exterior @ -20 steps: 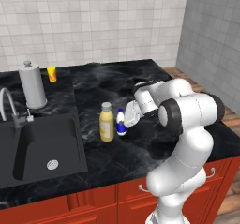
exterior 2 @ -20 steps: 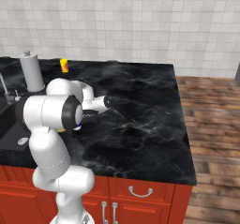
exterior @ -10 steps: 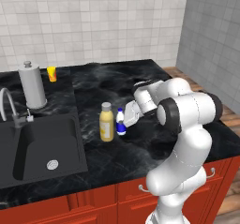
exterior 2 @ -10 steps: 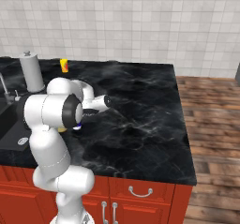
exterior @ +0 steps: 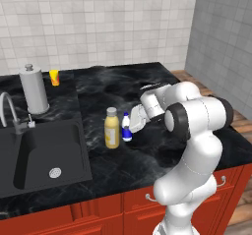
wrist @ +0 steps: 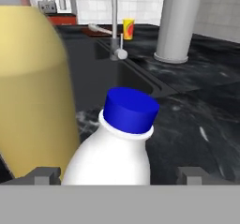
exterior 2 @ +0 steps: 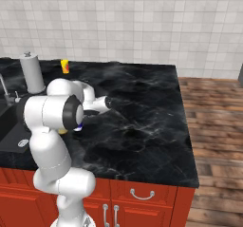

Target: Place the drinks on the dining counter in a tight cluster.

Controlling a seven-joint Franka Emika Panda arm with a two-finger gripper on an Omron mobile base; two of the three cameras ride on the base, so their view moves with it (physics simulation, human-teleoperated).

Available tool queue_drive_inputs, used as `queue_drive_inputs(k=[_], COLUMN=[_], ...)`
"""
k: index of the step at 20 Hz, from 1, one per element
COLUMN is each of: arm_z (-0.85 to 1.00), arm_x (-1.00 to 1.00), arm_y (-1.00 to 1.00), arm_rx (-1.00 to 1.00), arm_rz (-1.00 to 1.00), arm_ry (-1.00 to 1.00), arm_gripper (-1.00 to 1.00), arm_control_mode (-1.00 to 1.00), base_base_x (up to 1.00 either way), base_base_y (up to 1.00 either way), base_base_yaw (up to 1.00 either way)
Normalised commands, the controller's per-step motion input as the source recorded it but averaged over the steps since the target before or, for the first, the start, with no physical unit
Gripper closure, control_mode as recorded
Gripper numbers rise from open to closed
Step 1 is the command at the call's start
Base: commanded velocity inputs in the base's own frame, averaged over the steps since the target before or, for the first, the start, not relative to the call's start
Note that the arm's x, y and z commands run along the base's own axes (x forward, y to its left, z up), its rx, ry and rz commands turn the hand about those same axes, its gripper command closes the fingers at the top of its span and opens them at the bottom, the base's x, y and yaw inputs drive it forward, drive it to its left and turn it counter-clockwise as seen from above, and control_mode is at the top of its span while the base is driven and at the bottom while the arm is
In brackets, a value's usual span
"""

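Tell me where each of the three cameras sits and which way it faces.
Left base view: behind the arm's left, over the dining counter; arm lower right.
Right base view: behind its right; arm lower left.
Hand view: on the hand, facing the small white bottle.
Shared: yellow bottle, paper towel cylinder.

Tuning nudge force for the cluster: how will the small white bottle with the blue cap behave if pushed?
The small white bottle looks rigid, so it should slide rather than flex. It's upright and narrower at the neck, so a high push may tip it; push low. The marble-look counter looks glossy, so probably low friction. The yellow bottle stands just beside it and may stop the slide.
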Motion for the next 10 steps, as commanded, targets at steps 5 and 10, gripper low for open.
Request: queue_drive_inputs(k=[5, 10], arm_z=[-0.16, -0.13], arm_x=[-0.13, -0.02], arm_y=[-0.02, -0.08], arm_rx=[0.0, 0.0], arm_rz=[0.0, 0.0], arm_ry=[-0.08, -0.03], arm_gripper=[-1.0, -1.0], arm_control_mode=[-1.0, -1.0], base_base_x=[0.0, 0.0], base_base_y=[0.0, 0.0], base_base_yaw=[0.0, 0.0])
